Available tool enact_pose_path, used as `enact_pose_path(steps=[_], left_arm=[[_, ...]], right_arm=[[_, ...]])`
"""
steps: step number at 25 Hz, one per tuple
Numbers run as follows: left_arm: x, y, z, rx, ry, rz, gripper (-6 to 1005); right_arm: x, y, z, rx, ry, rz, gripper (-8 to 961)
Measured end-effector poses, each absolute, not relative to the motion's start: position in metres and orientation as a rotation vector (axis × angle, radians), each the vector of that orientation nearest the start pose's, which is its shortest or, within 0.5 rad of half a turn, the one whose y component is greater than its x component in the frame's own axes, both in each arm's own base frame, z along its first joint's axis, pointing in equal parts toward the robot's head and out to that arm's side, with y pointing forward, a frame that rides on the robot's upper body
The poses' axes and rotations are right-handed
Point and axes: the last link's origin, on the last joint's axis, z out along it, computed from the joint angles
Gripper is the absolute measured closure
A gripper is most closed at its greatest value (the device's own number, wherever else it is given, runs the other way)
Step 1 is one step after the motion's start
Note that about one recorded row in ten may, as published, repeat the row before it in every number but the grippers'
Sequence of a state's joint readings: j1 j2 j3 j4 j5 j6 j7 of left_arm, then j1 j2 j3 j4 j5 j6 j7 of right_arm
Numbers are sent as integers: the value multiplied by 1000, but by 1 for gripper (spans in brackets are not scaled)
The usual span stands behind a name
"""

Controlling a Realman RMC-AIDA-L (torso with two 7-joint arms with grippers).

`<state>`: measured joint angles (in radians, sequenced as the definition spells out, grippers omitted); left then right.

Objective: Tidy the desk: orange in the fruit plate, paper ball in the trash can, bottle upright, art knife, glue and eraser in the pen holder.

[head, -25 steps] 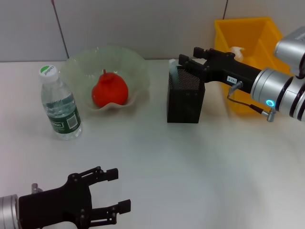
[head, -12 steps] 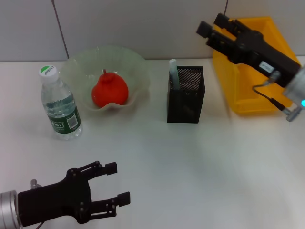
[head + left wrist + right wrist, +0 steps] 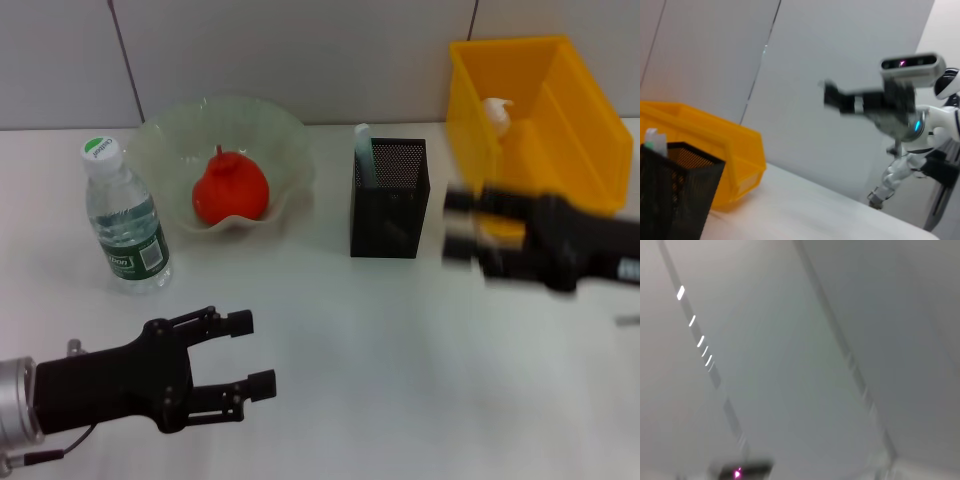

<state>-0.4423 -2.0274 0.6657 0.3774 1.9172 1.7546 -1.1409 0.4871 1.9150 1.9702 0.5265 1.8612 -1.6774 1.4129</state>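
Observation:
The orange [image 3: 230, 190] lies in the pale-green fruit plate [image 3: 160, 135]. To its left the bottle [image 3: 125, 225] stands upright. The black mesh pen holder [image 3: 390, 205] [image 3: 675, 195] has a pale stick-like item [image 3: 363, 152] poking out; I cannot tell whether it is the glue or the art knife. The eraser is out of view. The paper ball [image 3: 497, 110] rests inside the yellow trash can [image 3: 560, 90] [image 3: 715, 150]. My right gripper [image 3: 460, 225] [image 3: 832, 97], blurred by motion, hangs open and empty right of the pen holder. My left gripper [image 3: 256, 352] is open near the table's front edge.
A grey panelled wall runs behind the table. The right wrist view shows mostly wall panels. White tabletop lies between the left gripper and the pen holder.
The right arm swung up from the pen holder over the trash can, then down in front of it, right of the holder. The left gripper crept slightly forward.

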Motion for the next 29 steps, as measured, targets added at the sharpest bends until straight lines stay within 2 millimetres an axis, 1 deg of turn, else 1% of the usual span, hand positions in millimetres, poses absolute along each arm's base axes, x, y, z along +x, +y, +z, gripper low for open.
enact_pose_path(steps=[1, 4, 5, 6, 7, 8, 9, 11, 15, 16, 29], left_arm=[[-280, 269, -12, -2769, -640, -1039, 133], [-278, 271, -11, -2777, -640, -1042, 133], [-275, 273, -12, -2799, -627, -1035, 133], [-275, 274, -12, -2805, -622, -1031, 133], [-275, 274, -12, -2805, -622, -1031, 133], [-275, 274, -12, -2805, -622, -1031, 133], [-275, 275, -11, -2808, -618, -1027, 133], [-276, 274, -13, -2818, -611, -1005, 133], [-277, 274, -14, -2822, -611, -996, 133], [-277, 273, -17, -2845, -621, -967, 133], [-278, 273, -17, -2864, -619, -944, 133]], right_arm=[[238, 315, 31, -2809, 628, 1114, 185], [247, 308, 23, -2906, 642, 974, 185], [247, 308, 23, -2906, 642, 974, 185], [251, 306, 16, -2949, 655, 894, 185], [251, 306, 16, -2949, 655, 894, 185], [254, 303, 8, -2979, 660, 834, 185], [254, 303, 8, -2979, 660, 834, 185], [256, 301, -1, -3003, 646, 773, 185], [257, 301, -3, -3003, 634, 764, 185], [256, 300, -5, -3003, 634, 767, 185], [254, 302, -6, -2964, 606, 816, 185]])
